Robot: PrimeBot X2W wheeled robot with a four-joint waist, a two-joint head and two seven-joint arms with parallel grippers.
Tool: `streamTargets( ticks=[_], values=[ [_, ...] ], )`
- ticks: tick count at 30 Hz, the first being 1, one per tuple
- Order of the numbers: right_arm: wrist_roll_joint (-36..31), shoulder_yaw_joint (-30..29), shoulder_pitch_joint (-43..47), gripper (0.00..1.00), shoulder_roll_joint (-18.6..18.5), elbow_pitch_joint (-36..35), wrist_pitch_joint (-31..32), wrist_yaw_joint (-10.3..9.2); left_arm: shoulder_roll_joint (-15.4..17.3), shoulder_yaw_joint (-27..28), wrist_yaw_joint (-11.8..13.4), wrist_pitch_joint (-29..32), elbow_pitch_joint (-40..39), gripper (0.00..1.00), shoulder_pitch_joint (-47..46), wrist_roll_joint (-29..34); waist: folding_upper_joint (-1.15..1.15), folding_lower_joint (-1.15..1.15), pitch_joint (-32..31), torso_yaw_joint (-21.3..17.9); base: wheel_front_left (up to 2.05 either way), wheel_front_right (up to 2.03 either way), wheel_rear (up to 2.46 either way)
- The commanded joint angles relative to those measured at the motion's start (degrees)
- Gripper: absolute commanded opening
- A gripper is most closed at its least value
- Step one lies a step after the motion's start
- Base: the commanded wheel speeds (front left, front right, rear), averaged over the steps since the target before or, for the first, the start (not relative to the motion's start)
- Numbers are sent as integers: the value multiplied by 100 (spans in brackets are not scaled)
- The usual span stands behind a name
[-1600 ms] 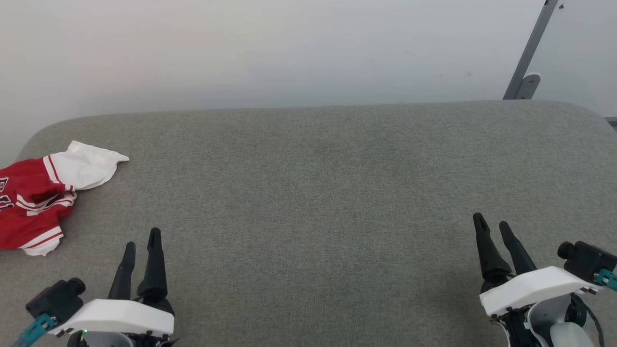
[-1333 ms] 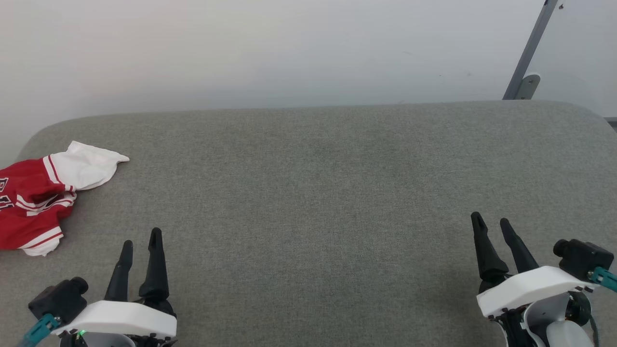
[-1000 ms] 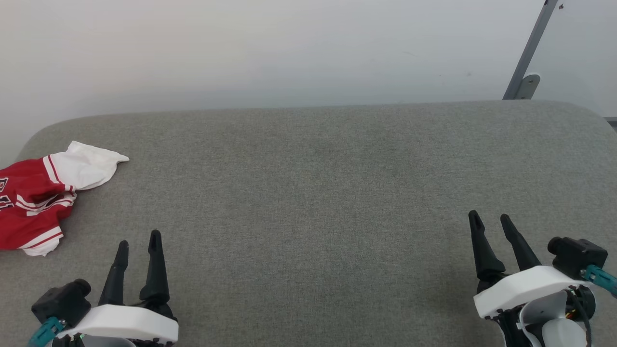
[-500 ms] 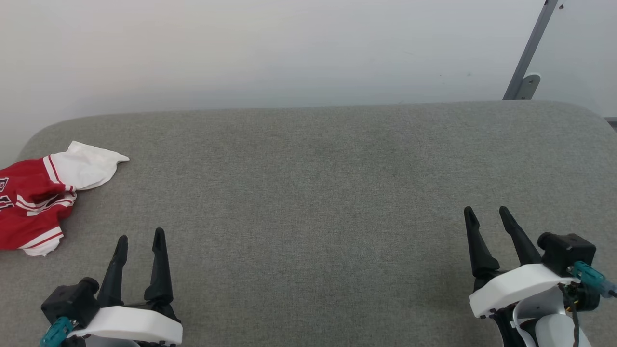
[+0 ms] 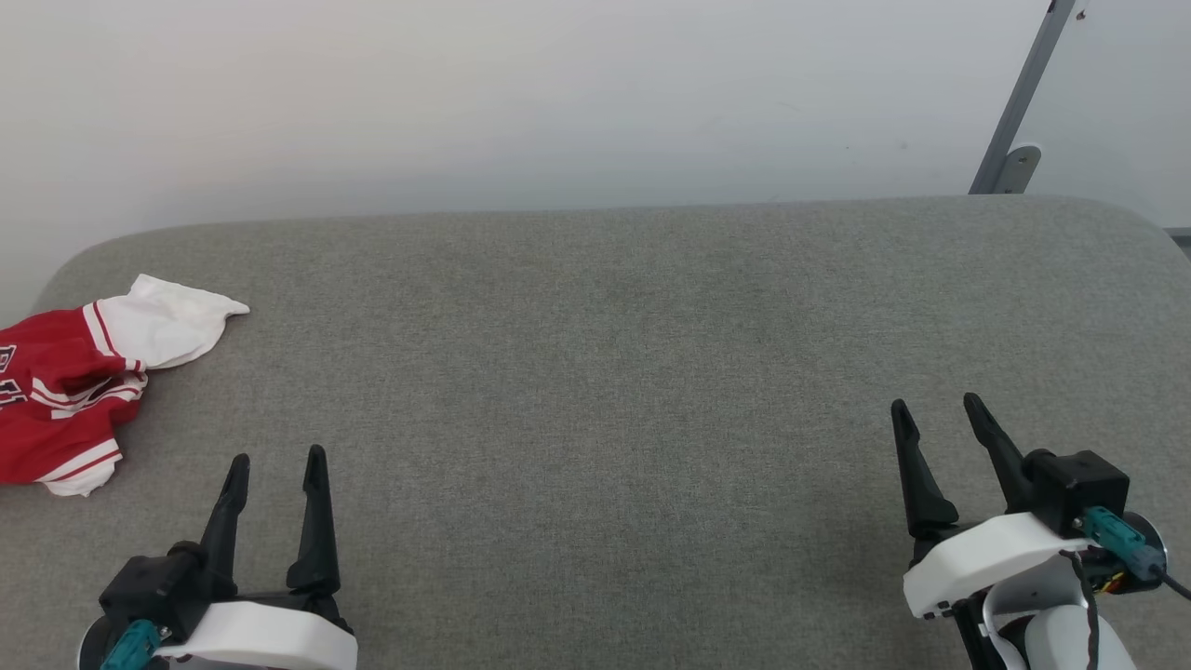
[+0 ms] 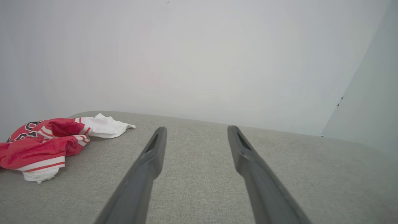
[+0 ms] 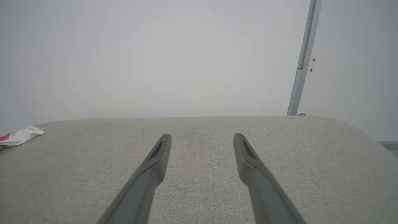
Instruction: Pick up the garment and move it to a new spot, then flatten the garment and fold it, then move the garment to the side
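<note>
Head view, both arms at rest over the grey padded surface (image 5: 605,372). The garment (image 5: 74,391) lay crumpled at the far left edge of that surface. It was red cloth with a white sleeve pointing toward the middle, striped trim and part of its black lettering showing. It lay in the same place and the same heap as in the earlier frames.

The left gripper (image 5: 277,458) stood at the lower left, near the garment but clear of it. Its jaws were parted with nothing between them. Compared with the earliest frame, its wrist had turned. The two fingers now showed side by side with a wider gap, and the black camera block had swung in closer beneath them.

The right gripper (image 5: 935,403) stood at the lower right, well apart from the garment, its jaws likewise spread and empty. It had crept slightly up and to the left, and its camera block had swung inward from the outer side.

Left wrist view: the left gripper (image 6: 196,129) pointed across bare surface, with the garment (image 6: 43,146) off to its left.

Right wrist view: the right gripper (image 7: 202,136) faced the pale wall (image 7: 155,46), with a grey post (image 7: 303,62) at the right. The white sleeve tip of the garment (image 7: 18,137) showed at the left edge.
</note>
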Motion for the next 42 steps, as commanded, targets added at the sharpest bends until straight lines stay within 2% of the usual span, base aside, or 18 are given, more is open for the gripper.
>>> streamTargets(
  ticks=[1, 19, 33, 42],
  values=[
    [-130, 1, -61, 100, 1, -34, -69, 9, 28, 3, -18, -51, -49, 100, 32, 130, 0, 0, 1, -1, 0, 0, 0],
    [-996, -55, -47, 100, 51, -54, -249, 6, 18, 17, -36, -237, -98, 100, 106, 830, 0, 0, -9, 8, 0, 0, 0],
    [-1004, -88, 3, 100, 91, -68, -258, 6, -1, 90, -41, -238, -4, 100, 36, 627, 0, 0, -28, 48, 0, 0, 0],
    [-929, 102, 46, 100, 56, -150, -159, 6, -43, 450, -13, -233, 210, 100, -133, 407, 0, 0, -77, 440, 0, 0, 0]
  ],
)
